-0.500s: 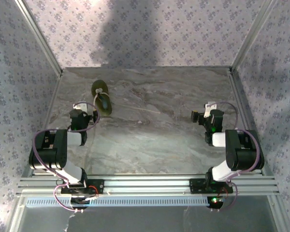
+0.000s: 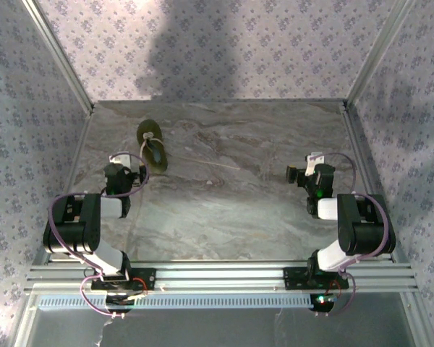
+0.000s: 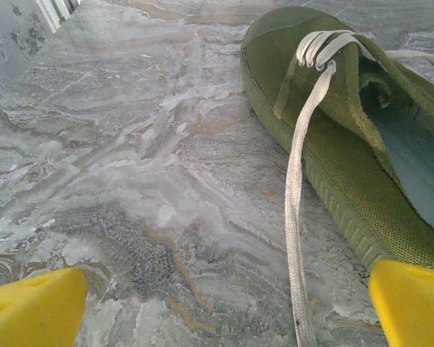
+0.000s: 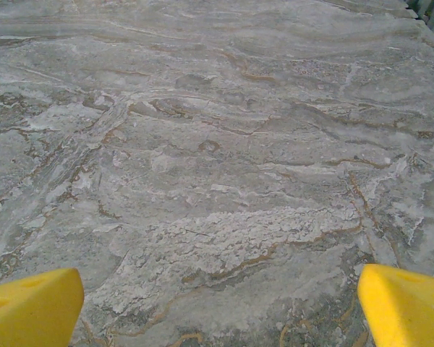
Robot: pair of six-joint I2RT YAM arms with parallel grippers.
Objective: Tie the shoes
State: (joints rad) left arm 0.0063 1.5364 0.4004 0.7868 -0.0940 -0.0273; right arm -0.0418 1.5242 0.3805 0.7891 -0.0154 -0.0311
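Grey marbled table (image 2: 246,210); olive shoe (image 2: 157,156) lies upper left of frame, white lace (image 3: 295,217) trailing on the surface.

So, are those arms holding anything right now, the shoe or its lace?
Nothing is held. The left end effector stands open near the shoe, whose lace lies loose; the right end effector is open above the table.

1. The shoe (image 2: 158,157) sits on the table (image 2: 239,210), over on the far left.
2. The left gripper (image 3: 224,307) is just on its near side, and a lace (image 3: 296,217) lies on the table between the fingers.
3. The right gripper (image 4: 217,307) is off right, well apart.
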